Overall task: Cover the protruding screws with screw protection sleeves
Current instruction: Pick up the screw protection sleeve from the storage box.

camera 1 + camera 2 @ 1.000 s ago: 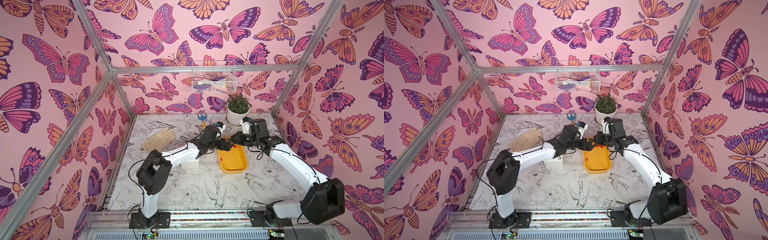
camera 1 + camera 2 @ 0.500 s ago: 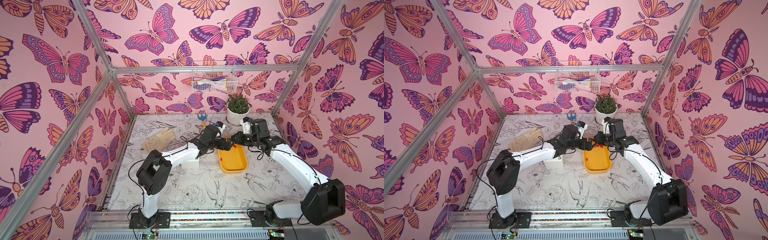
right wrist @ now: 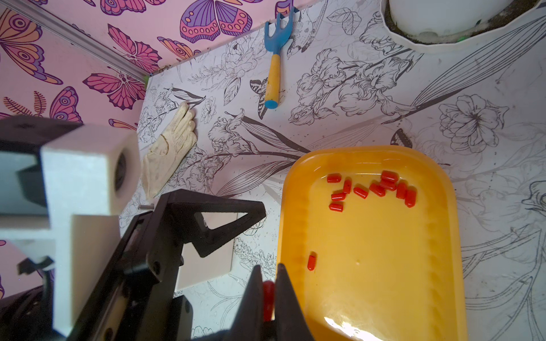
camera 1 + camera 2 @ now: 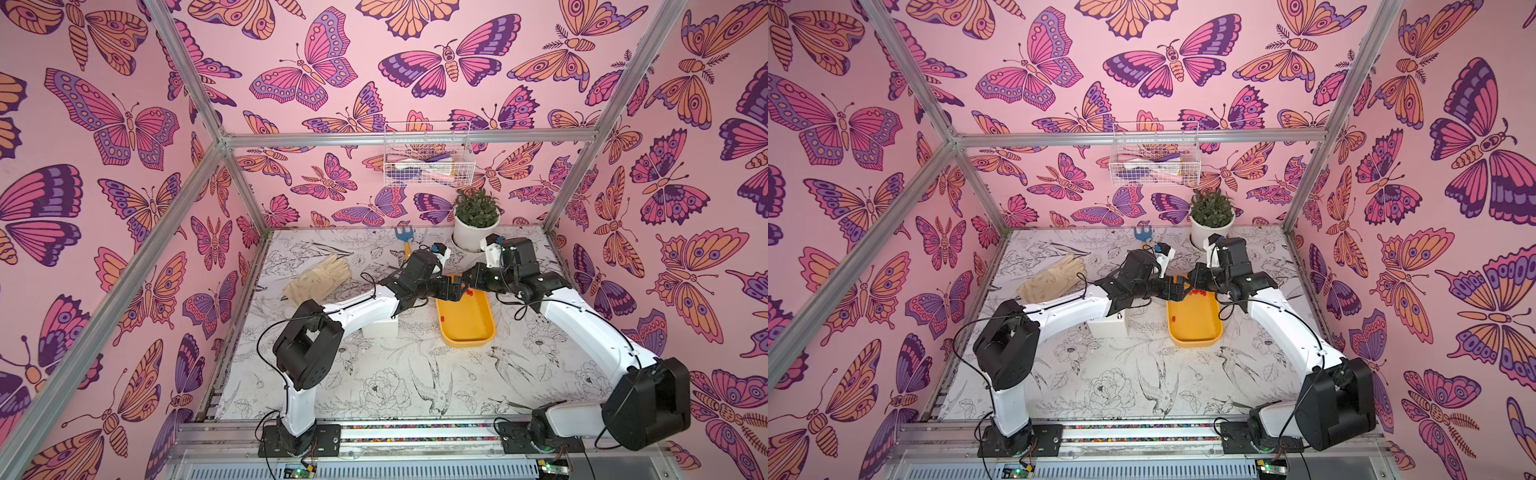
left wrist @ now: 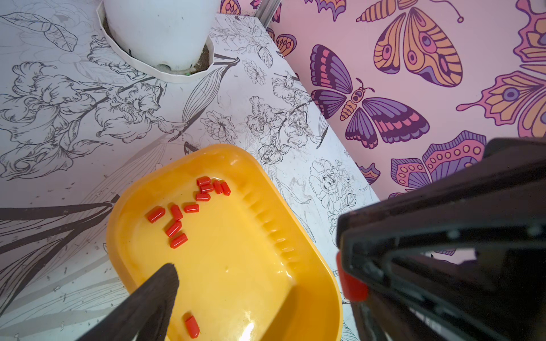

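R pincer point(image 3: 269, 268) was clamped on one red sleeve point(image 3: 268, 293) by yellow tray's point(image 3: 437, 265) rim; L pincer point(image 4: 456, 291), jaws wide apart, faced it.

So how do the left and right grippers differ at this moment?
The left gripper stands open and empty, while the right gripper is shut on a red sleeve. The left gripper reaches in from the white box's side; the right gripper comes from the opposite side. Both hang over the far end of the yellow tray, tips close together, near the loose sleeves.
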Controlling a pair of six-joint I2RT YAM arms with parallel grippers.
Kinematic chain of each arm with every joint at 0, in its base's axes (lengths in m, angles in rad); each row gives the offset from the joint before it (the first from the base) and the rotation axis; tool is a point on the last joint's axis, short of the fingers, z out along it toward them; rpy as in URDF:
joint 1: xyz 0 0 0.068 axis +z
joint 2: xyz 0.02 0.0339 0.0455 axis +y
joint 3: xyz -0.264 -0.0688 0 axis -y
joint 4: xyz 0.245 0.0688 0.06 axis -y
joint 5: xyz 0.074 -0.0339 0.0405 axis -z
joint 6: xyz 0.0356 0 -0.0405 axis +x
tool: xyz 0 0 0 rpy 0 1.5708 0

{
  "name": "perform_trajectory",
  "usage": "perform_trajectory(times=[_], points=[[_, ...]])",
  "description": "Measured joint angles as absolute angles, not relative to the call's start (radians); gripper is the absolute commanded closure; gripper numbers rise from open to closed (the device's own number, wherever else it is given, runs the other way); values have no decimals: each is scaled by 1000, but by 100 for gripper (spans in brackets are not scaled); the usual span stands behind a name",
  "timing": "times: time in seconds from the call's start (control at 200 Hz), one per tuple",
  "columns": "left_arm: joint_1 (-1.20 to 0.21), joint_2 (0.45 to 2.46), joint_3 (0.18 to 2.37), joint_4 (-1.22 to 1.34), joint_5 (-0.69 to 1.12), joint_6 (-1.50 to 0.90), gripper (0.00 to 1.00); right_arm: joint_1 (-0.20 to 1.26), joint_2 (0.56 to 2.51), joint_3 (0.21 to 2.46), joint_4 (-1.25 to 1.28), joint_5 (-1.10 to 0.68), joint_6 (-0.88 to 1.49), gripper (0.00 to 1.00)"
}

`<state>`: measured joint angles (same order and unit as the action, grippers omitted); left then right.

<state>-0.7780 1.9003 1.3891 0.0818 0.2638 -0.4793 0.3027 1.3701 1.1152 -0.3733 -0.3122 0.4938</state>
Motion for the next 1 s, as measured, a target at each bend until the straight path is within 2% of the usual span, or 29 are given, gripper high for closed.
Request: perform_trajectory(times=[1.001], points=[[-773, 1920, 1389, 83, 262, -480, 10, 303, 1359, 1109, -373, -315, 494, 89]])
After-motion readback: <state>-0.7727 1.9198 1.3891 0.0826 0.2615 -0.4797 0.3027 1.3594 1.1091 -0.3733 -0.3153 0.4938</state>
